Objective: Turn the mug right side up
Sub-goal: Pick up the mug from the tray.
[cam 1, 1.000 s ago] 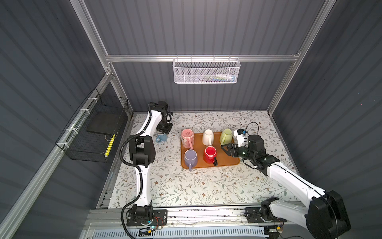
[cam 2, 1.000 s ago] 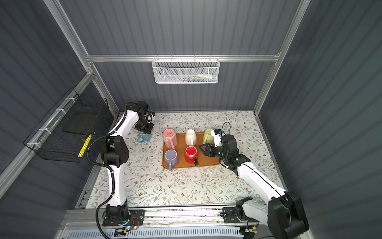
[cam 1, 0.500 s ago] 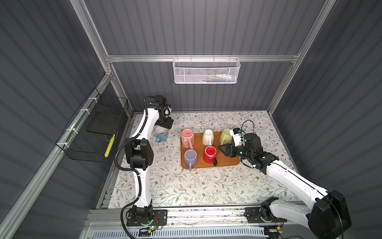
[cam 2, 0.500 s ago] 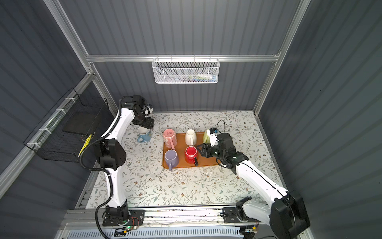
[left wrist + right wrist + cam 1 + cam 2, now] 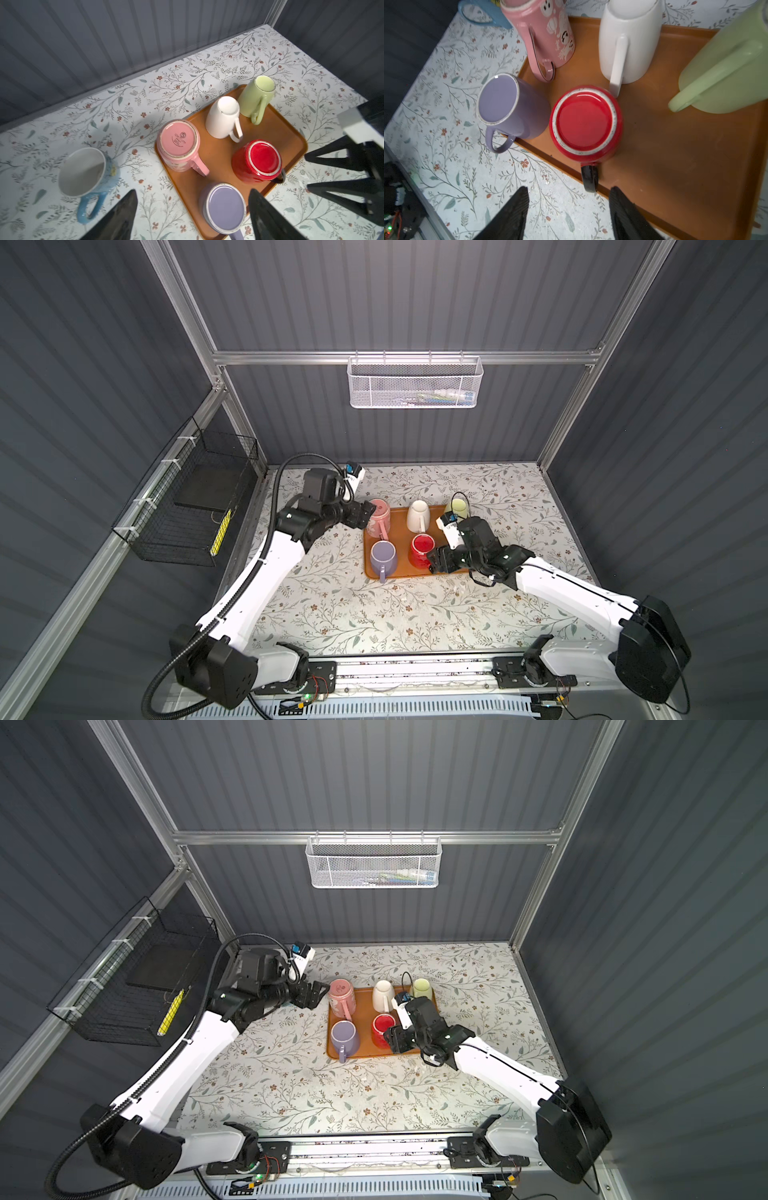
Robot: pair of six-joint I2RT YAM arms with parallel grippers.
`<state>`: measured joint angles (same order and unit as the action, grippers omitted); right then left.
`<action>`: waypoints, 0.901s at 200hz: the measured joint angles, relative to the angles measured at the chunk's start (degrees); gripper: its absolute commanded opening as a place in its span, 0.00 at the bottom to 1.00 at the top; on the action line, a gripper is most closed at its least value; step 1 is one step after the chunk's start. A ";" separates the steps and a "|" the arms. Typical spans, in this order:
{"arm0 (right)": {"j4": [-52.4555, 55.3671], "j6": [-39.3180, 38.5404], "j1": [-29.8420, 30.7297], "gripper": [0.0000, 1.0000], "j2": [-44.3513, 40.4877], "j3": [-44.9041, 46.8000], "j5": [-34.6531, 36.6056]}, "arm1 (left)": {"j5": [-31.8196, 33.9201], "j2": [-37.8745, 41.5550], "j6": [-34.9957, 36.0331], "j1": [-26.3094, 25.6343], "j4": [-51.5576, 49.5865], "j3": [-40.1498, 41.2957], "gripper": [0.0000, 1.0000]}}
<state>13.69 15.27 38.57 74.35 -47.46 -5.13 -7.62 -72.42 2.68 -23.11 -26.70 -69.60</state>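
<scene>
- In a top view the left gripper point(image 5: 362, 515) hung just beside the pink mug point(image 5: 379, 517), at the edge of the tray point(image 5: 399, 572) on the left arm's side; this view did not tell if they touched
- The left wrist view gave more: the two fingers point(image 5: 122, 216) stood wide apart and held nothing
- The blue mug point(image 5: 83, 172) stood right side up on the table point(image 5: 145, 93), near the tray but not on it; only the wrist views showed it well, because in both top views the left arm covered it almost fully
- Five mugs stood bottom up on the tray: the pink mug, the white mug point(image 5: 223, 116), the green mug point(image 5: 256, 95), the red mug point(image 5: 256, 162) and the purple mug point(image 5: 225, 205)
- In both top views the right gripper point(image 5: 569, 189) hid the near side of the red mug; the right wrist view showed its black handle point(image 5: 589, 178) pointing toward the gripper, just in front of the fingertips and not between them
- The right fingers were also apart, with nothing gripped
- White ghost and pumpkin drawings on the pink mug's side appeared only in the right wrist view; the printed mark on its bottom appeared only in the left wrist view
- Only the top views showed the white basket point(image 5: 415, 383) on the back wall and the black basket point(image 5: 187, 506) on the side wall
</scene>
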 measured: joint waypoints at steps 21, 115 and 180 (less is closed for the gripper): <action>2.08 -2.86 0.87 0.64 3.26 -1.81 2.03 | -0.02 2.40 -2.82 0.33 5.27 4.74 0.90; 8.94 -10.03 2.29 0.65 15.52 -8.92 3.96 | 4.59 7.82 -8.02 0.57 16.31 14.12 1.00; 8.63 -10.34 2.73 0.57 19.52 -8.87 4.61 | 4.07 4.17 -7.65 0.59 16.31 14.01 1.00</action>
<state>22.33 4.93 41.30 93.86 -56.34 -0.51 -3.55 -68.25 -4.97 -22.52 -10.39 -55.59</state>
